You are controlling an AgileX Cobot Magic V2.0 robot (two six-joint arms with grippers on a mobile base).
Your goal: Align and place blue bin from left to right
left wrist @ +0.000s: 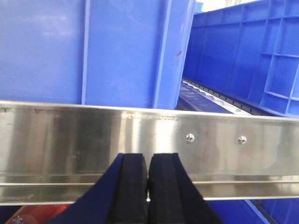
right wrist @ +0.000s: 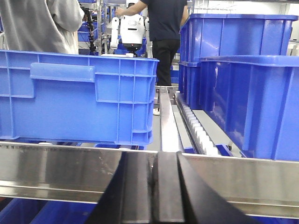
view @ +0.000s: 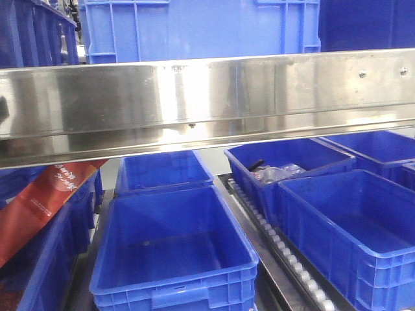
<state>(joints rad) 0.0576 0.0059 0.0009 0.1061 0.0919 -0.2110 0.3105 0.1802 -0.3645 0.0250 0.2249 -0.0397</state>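
the blue bin [view: 201, 29] sits on the upper level behind the steel rail [view: 207, 97], its ribbed wall filling the top middle of the front view. from the left wrist view its flat wall with raised vertical ribs [left wrist: 88, 51] stands just beyond the rail [left wrist: 149, 144] and directly ahead of the left gripper [left wrist: 148, 186]. from the right wrist view the same crate [right wrist: 77, 95], with its rectangular handle block under the rim, stands up and to the left of the right gripper [right wrist: 156, 191], again on the far side of the rail [right wrist: 56, 168].

neither gripper touches the crate; the rail lies between the fingers and the bin in both wrist views. the left gripper's black pads [left wrist: 133, 186] are pressed together with only a thin seam between them and nothing held. the right gripper's fingers [right wrist: 135, 191] are likewise closed flat against each other, empty.

darker blue bins [right wrist: 252, 98] stand to the right on the upper level beside a roller track [right wrist: 198, 133]. on the lower level, open smooth-walled bins [view: 172, 253] lie in rows; one [view: 285, 165] holds some plastic-wrapped parts. a red strip [view: 45, 197] leans at lower left. two people [right wrist: 42, 23] stand behind the crate, with a white robot [right wrist: 132, 30] between them.
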